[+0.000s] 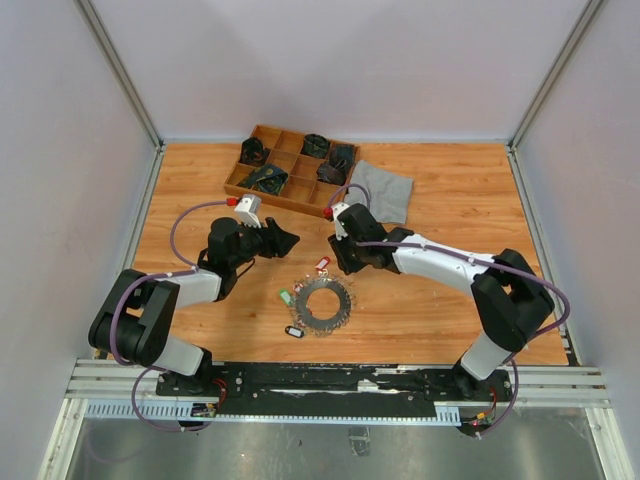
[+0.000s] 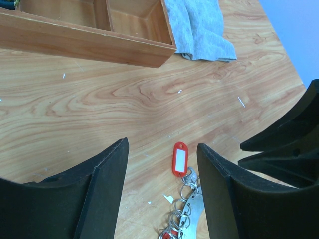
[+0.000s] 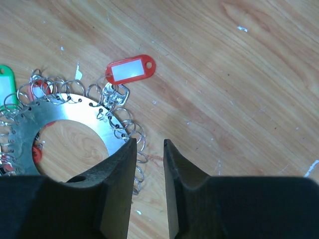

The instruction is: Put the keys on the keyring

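Note:
The keyring (image 1: 326,303) is a flat silver disc with wire loops round its rim, lying on the table between the arms. A key with a red tag (image 1: 322,264) lies at its far edge, a green-tagged one (image 1: 285,296) at its left, and a dark-framed tag (image 1: 294,331) to its near left. My left gripper (image 2: 162,145) hovers open, facing the red tag (image 2: 180,159) and the keyring's rim (image 2: 192,214), holding nothing. My right gripper (image 3: 149,142) has its jaws narrowly apart and empty, beside the keyring (image 3: 65,114). In that view the red tag (image 3: 130,69) lies beyond it.
A wooden compartment tray (image 1: 290,170) with dark items stands at the back, and a grey cloth (image 1: 383,190) lies to its right. Both show in the left wrist view, the tray (image 2: 99,42) and the cloth (image 2: 199,30). Small white scraps dot the tabletop.

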